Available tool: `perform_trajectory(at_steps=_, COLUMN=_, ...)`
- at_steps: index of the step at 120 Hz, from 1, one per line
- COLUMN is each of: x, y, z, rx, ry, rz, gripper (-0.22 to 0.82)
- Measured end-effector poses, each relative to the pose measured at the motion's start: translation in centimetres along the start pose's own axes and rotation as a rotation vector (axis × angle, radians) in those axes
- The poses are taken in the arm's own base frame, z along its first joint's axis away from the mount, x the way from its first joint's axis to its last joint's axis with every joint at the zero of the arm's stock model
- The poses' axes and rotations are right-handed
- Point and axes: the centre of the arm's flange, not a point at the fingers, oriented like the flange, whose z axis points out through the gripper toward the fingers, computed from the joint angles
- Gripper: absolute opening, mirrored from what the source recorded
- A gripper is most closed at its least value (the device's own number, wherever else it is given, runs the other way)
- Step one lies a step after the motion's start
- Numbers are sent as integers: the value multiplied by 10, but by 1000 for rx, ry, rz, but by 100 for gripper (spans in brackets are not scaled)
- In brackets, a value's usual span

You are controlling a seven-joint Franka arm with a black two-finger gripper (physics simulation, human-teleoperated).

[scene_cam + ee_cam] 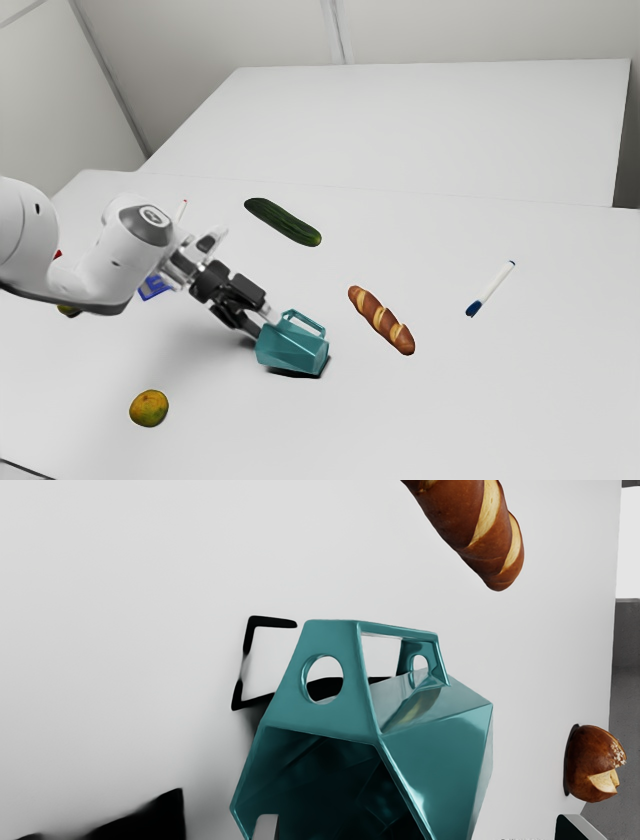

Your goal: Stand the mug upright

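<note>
A teal faceted mug [291,348] lies on its side on the table, its handle uppermost and its mouth toward my gripper [261,322]. The wrist view looks at the open end of the mug [425,750], with its dark inside showing. My gripper [420,827] stands open, its fingers wide apart. One fingertip [266,827] is in front of the mug's mouth, overlapping the dark interior, while the other is outside, beyond the mug's side wall. Whether either finger touches the mug cannot be told.
On the white table [420,420], a bread twist [382,320] lies near the mug's handle side. Farther off are a cucumber [283,221] and a marker [490,290]. A round yellow-green fruit [149,408] sits toward the exterior view's lower left. A blue object [153,288] is behind the arm.
</note>
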Motion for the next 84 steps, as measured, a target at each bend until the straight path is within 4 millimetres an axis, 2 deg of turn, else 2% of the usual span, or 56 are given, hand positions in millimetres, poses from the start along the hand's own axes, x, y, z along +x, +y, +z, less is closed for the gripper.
perform_trajectory(at_steps=40, x=0, y=4, z=17, rx=-80, ry=-21, rz=43, gripper=26)
perform_trajectory(at_steps=70, x=2, y=17, z=20, rx=-107, ry=-35, rz=95, gripper=-1)
perform_trajectory(at_steps=84, x=3, y=20, z=20, rx=-112, ry=-38, rz=110, gripper=-9)
